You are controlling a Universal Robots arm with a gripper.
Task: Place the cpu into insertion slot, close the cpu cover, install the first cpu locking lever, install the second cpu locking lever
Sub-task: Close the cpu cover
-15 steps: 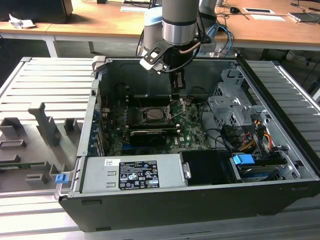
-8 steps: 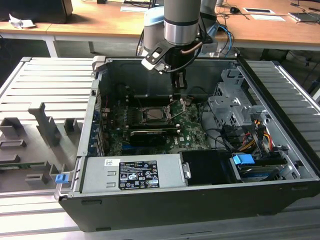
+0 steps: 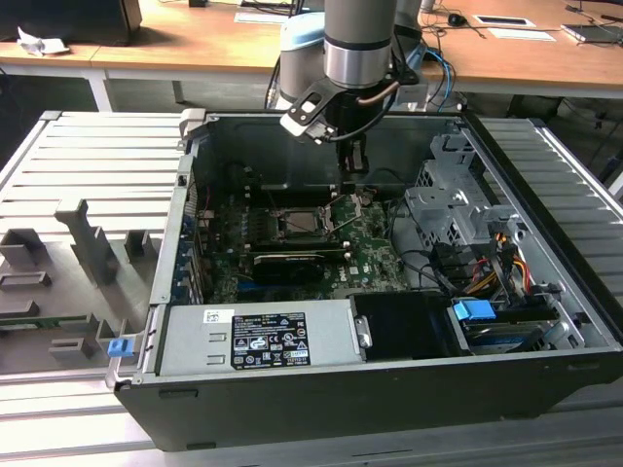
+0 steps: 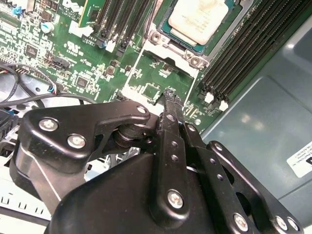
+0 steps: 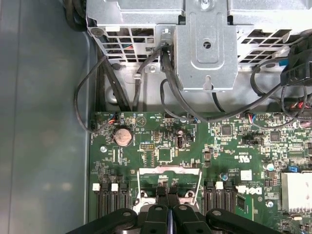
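Cpu [image 4: 197, 19] lies in insertion slot [image 4: 161, 39], partly cut off; jaws pressed together.

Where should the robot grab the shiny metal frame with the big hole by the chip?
Probably by the free end bar of the thin silvery metal frame plate, farthest from the silvery square chip. It is swung open off the chip, leaving that bar exposed. Come from above, one finger through the cut-out. The black gripper, shut, is near it.
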